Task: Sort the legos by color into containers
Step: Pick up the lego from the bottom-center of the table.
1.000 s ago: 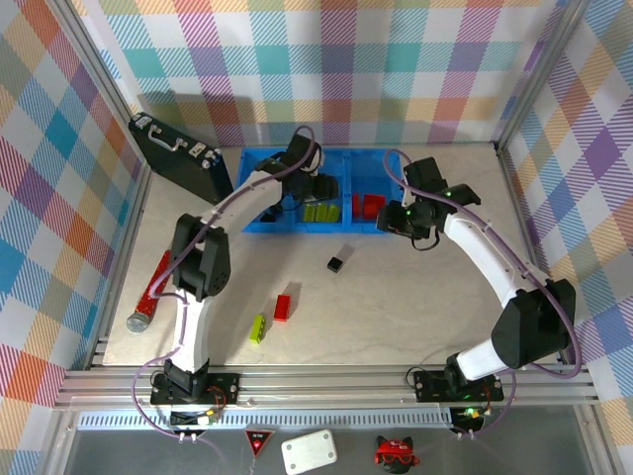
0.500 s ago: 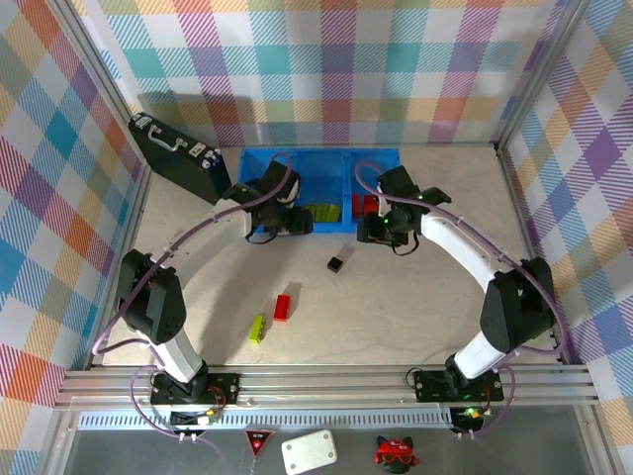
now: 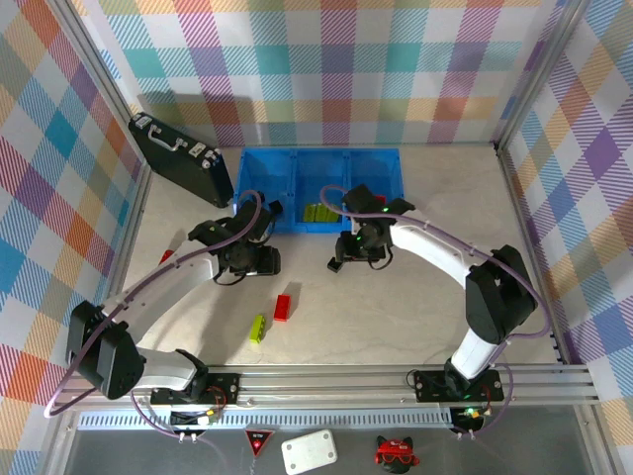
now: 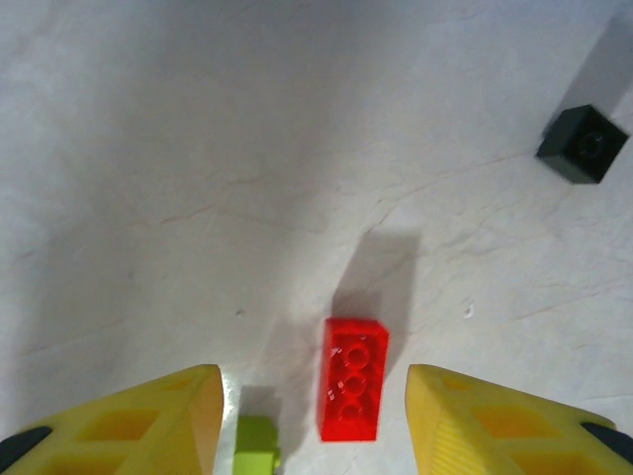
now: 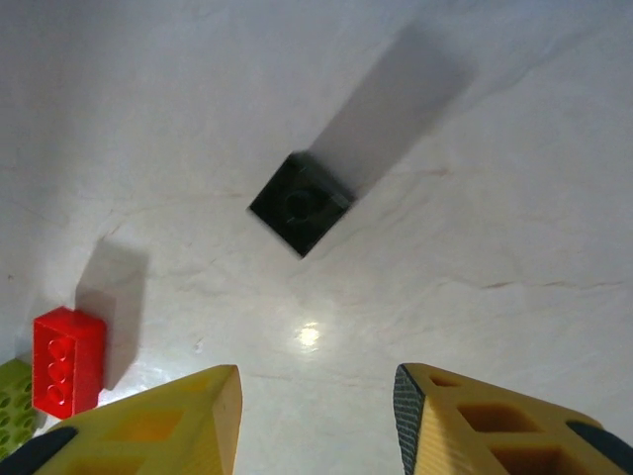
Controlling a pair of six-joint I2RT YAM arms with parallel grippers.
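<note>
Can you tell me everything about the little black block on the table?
The black brick is small and squarish, made of dark, slightly shiny plastic, with one round tube in its hollow underside. It lies flat, upside down, on the pale table, turned cornerwise in the right wrist view, and throws a long shadow. Nothing touches it. The right gripper hovers above it, fingers apart.

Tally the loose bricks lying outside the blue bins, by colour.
Red brick: 1
Lime-green brick: 1
Black brick: 1
Total: 3
</note>
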